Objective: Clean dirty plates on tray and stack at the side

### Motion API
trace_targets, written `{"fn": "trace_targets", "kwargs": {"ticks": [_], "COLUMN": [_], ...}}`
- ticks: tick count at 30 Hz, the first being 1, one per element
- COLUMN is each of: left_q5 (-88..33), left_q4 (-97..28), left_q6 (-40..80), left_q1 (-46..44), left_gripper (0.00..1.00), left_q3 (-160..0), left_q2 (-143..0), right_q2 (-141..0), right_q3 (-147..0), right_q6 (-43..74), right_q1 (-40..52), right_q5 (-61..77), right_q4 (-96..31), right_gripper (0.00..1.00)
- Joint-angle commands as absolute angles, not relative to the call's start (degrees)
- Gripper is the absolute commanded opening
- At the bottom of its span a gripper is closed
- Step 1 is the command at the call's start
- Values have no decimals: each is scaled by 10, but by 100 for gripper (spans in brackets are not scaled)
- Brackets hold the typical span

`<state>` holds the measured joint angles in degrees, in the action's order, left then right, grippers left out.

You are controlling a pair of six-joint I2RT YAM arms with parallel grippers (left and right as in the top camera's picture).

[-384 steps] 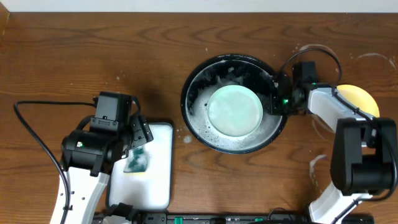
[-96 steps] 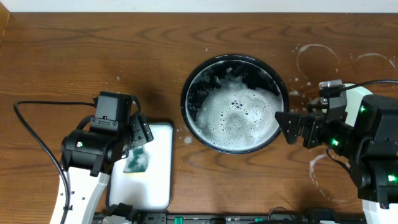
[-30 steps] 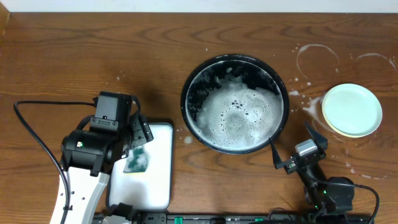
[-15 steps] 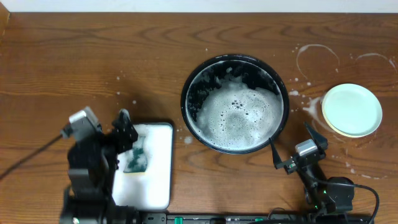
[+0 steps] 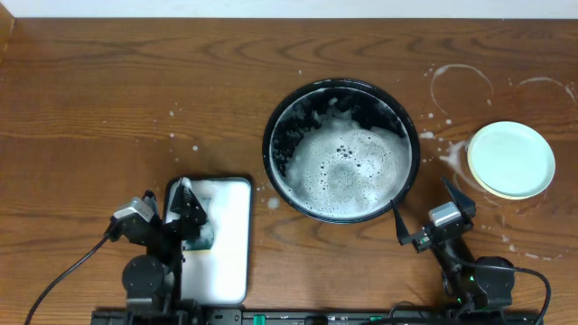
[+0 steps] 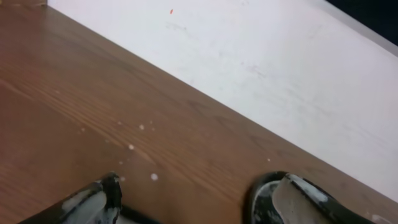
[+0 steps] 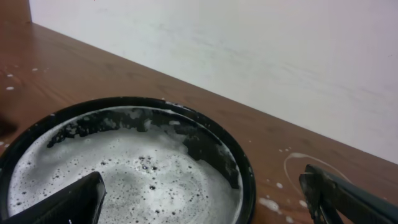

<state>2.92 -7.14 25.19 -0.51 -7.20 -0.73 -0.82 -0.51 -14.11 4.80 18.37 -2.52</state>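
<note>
The tray (image 5: pixel 268 144) is a black round basin at the table's middle, filled with white suds; no plate shows through the foam. At the side (image 5: pixel 461 86), on soap-stained wood, a pale mint-green plate (image 5: pixel 511 159) lies on a yellow plate (image 5: pixel 492 190) whose edge peeks out. My right gripper (image 5: pixel 423 206) stands open just in front of the basin's right rim, holding nothing. The right wrist view shows the gripper (image 7: pixel 205 202) facing the sudsy tray (image 7: pixel 246 180). My left gripper (image 5: pixel 167 200) is open over the white board's far-left corner. In the left wrist view the gripper (image 6: pixel 193 205) is empty above bare wood.
A white rectangular board (image 5: pixel 226 248) lies at the front left with a green sponge (image 5: pixel 202 238) on it. Soap rings and splashes (image 5: pixel 542 86) mark the wood at the back right. A pale wall (image 7: pixel 249 43) borders the table's far edge.
The left gripper has shifted a little to the left above the white board and stays at the same height. The right arm has moved the mint-green plate from the basin onto the yellow plate, let go and risen; the basin has not moved.
</note>
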Motion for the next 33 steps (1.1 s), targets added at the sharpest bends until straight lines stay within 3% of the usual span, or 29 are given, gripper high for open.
{"fn": "trace_targets", "kwargs": {"ticks": [1, 4, 33], "left_q5": [25, 21, 21], "left_q4": [-37, 3, -40], "left_q6": [240, 243, 240], "left_q1": [-2, -2, -2], "left_gripper": [82, 82, 82], "left_q3": [-36, -1, -2], "left_q2": [-1, -1, -2], "right_q2": [-4, -4, -4], "right_q3": [-3, -3, -3], "right_q6": [-144, -144, -144], "right_q1": [53, 53, 53], "right_q5": [182, 182, 182], "right_q4": [-26, -26, -26], "right_gripper": [99, 99, 99]}}
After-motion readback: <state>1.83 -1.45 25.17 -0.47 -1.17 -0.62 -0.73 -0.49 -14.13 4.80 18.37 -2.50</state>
